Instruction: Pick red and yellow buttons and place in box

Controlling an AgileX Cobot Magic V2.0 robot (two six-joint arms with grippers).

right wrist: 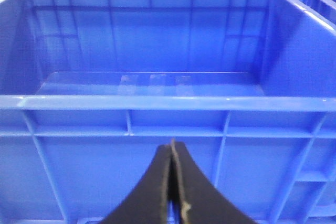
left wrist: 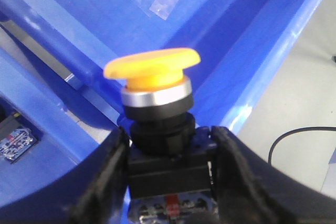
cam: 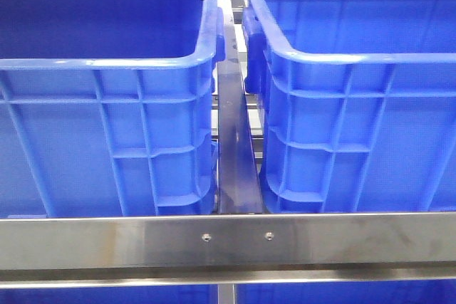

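Left jaws clamp the yellow button (left wrist: 157,85) by its black base, above a blue crate (left wrist: 220,40). Right jaws pressed together, empty, facing an empty blue bin (right wrist: 157,103).

Bright overhead light, glare on plastic, soft focus
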